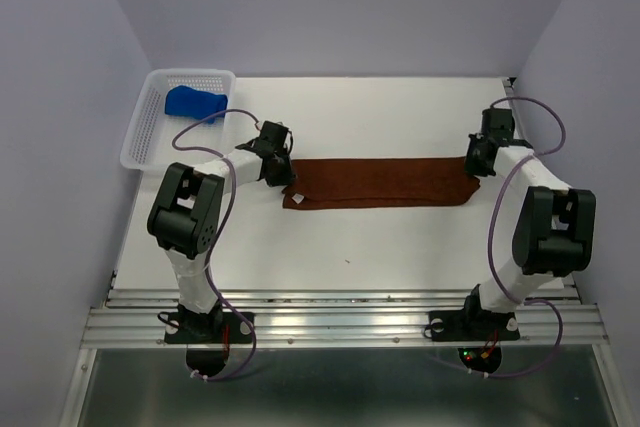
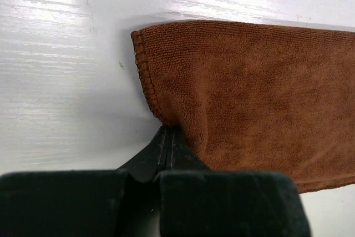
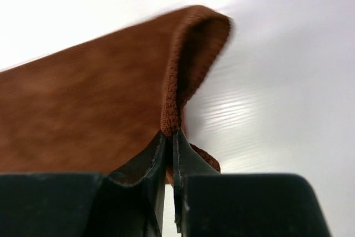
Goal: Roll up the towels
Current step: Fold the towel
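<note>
The brown towel [image 1: 380, 182] lies as a long flat strip across the middle of the top view, on the white bench [image 1: 400, 257], running left to right between the two arms. The left claw [image 1: 284, 175] is at the strip's left end and the right claw [image 1: 473, 160] is at its right end.

In the left wrist view the fingers [image 2: 152, 156] are pressed together on a corner of the towel's hemmed edge, with cloth caught between them. The rest of the towel spreads flat toward the right of that frame.

In the right wrist view the fingers [image 3: 188, 159] are likewise closed on the towel's edge, which rises in a folded loop above the tips at frame centre.

The blue towel [image 1: 195, 102] sits bunched in the white basket [image 1: 140, 142] at the upper left of the top view, well apart from both claws.
</note>
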Robot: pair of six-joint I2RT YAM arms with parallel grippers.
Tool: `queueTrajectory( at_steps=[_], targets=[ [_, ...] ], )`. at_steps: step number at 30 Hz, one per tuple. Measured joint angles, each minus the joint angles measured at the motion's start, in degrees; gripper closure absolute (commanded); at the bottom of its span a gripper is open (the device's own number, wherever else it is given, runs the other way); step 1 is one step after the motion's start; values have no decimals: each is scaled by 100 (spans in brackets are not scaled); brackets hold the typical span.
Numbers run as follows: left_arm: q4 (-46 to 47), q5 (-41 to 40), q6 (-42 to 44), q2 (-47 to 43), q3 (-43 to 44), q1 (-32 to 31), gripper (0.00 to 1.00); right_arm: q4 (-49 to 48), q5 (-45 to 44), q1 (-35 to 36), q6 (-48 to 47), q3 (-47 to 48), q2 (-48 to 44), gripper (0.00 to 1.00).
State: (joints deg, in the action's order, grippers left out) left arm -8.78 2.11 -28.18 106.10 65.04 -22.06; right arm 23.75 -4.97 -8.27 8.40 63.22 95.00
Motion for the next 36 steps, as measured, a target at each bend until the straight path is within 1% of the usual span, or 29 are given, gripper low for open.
queueTrajectory(
  at_steps=[5,10,18,23,27,36],
  targets=[
    [-9,-35,-66,11,11,-7,100,214,-138,946,48,247,-437,93],
    [-70,-319,-179,7,24,-46,100,501,-348,1849,302,608,-734,93],
    [-485,-1051,-299,-98,28,-44,100,918,-564,3012,800,1099,-664,93],
    [-717,-1327,-323,-129,48,-37,100,931,-570,3501,1032,1580,-343,92],
    [-715,-1305,-315,-129,48,-35,100,927,-514,3805,1189,1910,-28,92],
    [-608,-1130,-319,-170,-28,0,100,852,-160,4457,1510,2264,343,92]
  ],
)
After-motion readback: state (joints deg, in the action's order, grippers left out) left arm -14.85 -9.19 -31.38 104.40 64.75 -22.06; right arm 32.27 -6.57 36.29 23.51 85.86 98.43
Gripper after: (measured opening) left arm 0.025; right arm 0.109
